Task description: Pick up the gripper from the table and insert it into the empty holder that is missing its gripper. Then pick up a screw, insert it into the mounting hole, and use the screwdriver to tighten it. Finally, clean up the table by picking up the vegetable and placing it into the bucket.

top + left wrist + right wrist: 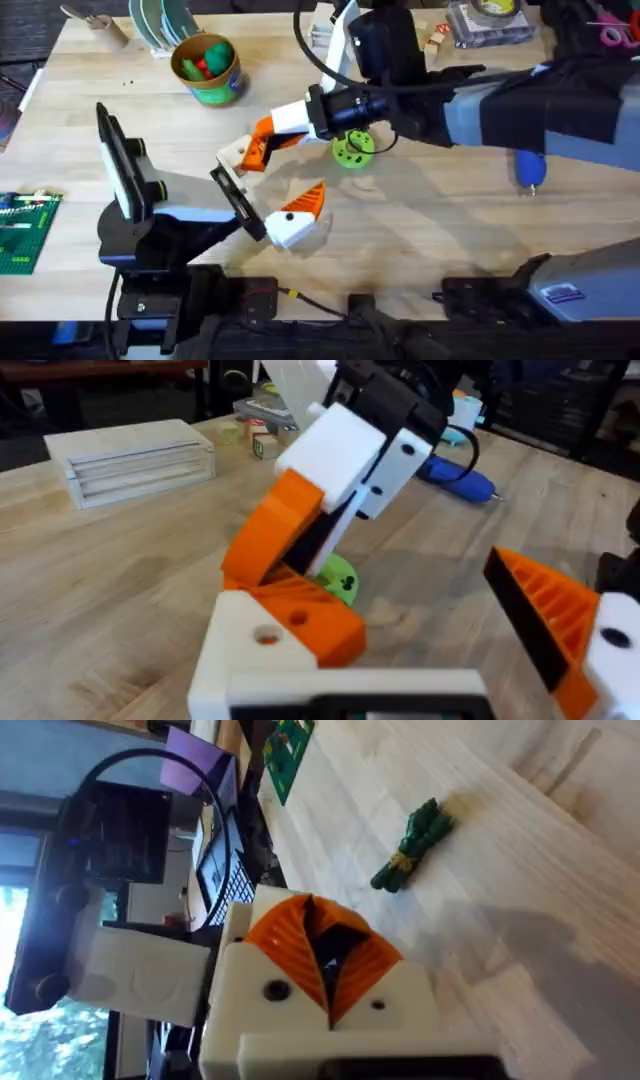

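Two orange-padded fingers of the right gripper are drawn narrow, almost together, with a dark sliver between the pads; I cannot tell whether anything is pinched there. Its tip slants down and touches the gripper, the orange wedge that sits in the holder, the white mount on one finger of the left arm. A hole shows in the orange piece and another in the white mount beside it.

That left gripper stands wide open and holds nothing, its other finger with a ribbed orange pad well apart from the first.

Just beyond the right gripper's tip a lime-green disc lies flat on the wooden table. Farther off to the right, the blue screwdriver lies on its side on the table, apart from both arms. The bucket stands upright at the far left part of the table, with red and green pieces inside. In the right wrist view, the vegetable, a small dark-green bundle, lies on bare wood. A green board rests at the table's near left edge.
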Robot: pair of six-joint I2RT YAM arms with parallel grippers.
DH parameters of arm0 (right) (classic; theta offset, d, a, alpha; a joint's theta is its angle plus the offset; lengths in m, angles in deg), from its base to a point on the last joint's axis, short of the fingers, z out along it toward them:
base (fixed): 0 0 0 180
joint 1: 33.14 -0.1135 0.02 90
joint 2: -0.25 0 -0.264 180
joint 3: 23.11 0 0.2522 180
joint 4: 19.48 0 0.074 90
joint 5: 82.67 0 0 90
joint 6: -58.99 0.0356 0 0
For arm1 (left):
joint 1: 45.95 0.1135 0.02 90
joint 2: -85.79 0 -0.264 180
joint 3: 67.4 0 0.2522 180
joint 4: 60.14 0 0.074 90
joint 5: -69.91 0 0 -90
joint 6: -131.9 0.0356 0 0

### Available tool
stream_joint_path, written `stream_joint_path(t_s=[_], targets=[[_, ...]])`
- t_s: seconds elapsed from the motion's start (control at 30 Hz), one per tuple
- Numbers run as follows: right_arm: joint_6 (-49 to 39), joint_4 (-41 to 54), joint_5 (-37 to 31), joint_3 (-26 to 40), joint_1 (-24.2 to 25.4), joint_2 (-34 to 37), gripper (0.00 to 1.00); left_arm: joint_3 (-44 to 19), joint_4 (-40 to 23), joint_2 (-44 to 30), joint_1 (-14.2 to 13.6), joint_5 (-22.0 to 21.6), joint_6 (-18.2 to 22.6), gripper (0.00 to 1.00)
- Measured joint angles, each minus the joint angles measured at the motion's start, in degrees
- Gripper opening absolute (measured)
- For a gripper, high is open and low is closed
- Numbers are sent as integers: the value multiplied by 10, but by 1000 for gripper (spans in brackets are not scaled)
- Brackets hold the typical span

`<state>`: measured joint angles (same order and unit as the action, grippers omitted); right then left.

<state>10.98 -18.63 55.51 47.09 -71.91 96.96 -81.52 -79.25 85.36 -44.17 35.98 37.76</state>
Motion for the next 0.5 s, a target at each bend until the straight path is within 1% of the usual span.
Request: stream_joint_path(t_s=[0.3, 0.5], targets=[[0, 0, 1, 0, 0, 0, 7, 0, 0, 0, 0, 0, 0, 993], [0, 4, 25, 0, 13, 1, 7, 0, 0, 0, 0, 8, 2, 993]])
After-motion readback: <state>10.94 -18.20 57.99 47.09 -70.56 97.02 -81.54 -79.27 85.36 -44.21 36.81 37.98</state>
